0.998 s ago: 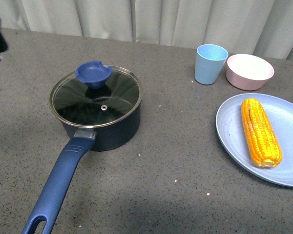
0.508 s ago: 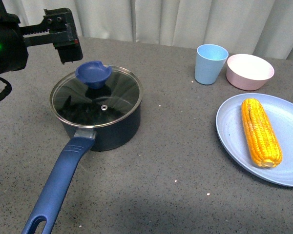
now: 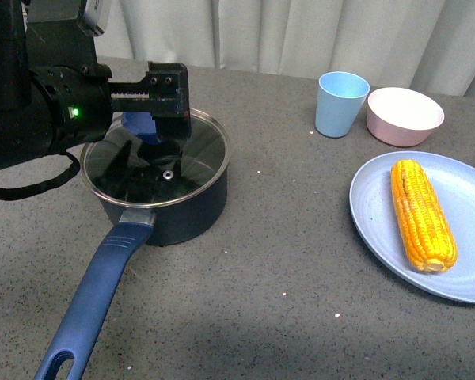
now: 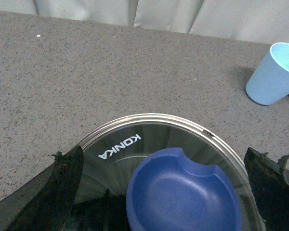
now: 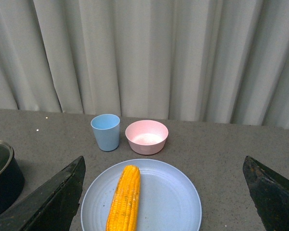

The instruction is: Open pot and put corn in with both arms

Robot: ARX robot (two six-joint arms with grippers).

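A: How far along are we?

B: Hardly started. The glass lid (image 3: 198, 150) is still seated on the navy saucepan (image 3: 174, 215), which sits at about 9 o'clock on the desk (image 3: 301, 269), with its long handle (image 3: 95, 293) running off toward 7 o'clock.

A: And the corn cob (image 3: 422, 214)?

B: Untouched. It lies on the pale blue plate (image 3: 372, 214) at 3 o'clock, well apart from the saucepan. A light blue cup (image 3: 342, 103) and a pink bowl (image 3: 404, 115) stand at 12 o'clock from that plate.

A: What's the left claw (image 4: 166, 190) doing?

B: It hangs over the lid, spread wide, with its fingers (image 4: 65, 190) on either side of the blue knob (image 4: 183, 199). Nothing is gripped, and I can't tell whether it touches the glass.

A: The right claw (image 5: 161, 199)?

B: Also wide and empty, held back from the plate and facing the cob. The front view doesn't show that arm at all.

A: So what's left?

B: By my reading, everything: close on the knob, lift the lid clear, then pick up the cob and set it in the saucepan.
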